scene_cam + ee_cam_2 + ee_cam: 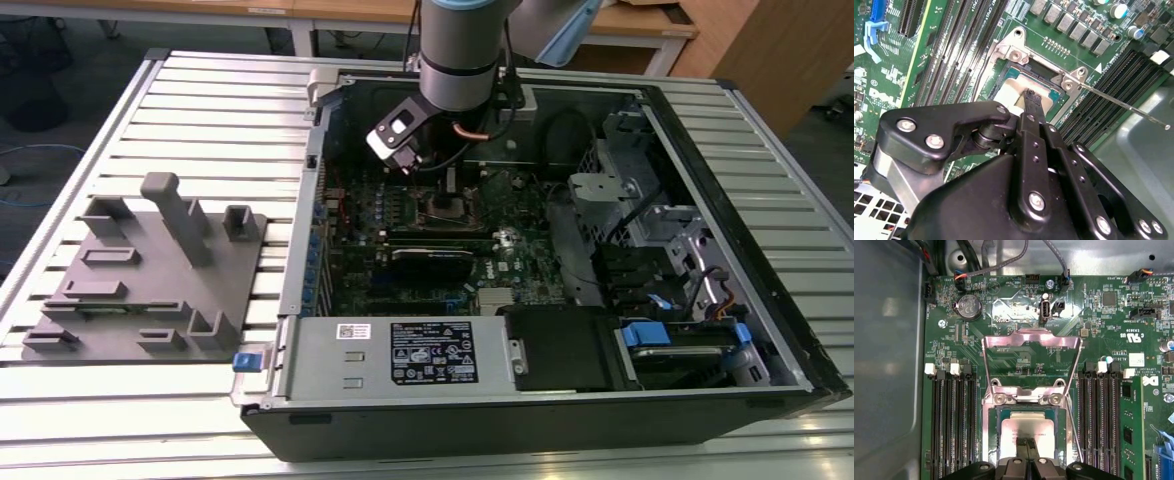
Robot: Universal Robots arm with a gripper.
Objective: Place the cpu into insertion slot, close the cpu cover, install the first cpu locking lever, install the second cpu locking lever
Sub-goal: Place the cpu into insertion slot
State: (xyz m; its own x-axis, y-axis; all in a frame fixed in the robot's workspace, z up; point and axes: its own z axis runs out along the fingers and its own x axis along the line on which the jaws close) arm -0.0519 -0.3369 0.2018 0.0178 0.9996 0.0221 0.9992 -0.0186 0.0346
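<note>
- Slatted tabletop (pixel 160 90), open computer case (pixel 534 435).
- My claw (pixel 1026 444) is clenched, tips on the cpu (pixel 1024 426); its body hides one edge.
- The cpu lies in the insertion slot (pixel 1026 410); cpu cover (pixel 1029 336) stands raised.

Standing by it, one sees a slatted table (pixel 200 90) of pale ribbed metal, its slats running from nine o'clock to three o'clock in the exterior view; an open black computer case (pixel 534 425) lies on its side on it, filling the middle and reaching out toward three o'clock, open face upward; just beside the case, toward nine o'clock, rests a flat grey fixture block (pixel 147 300) with upright posts and shallow pockets.
</note>
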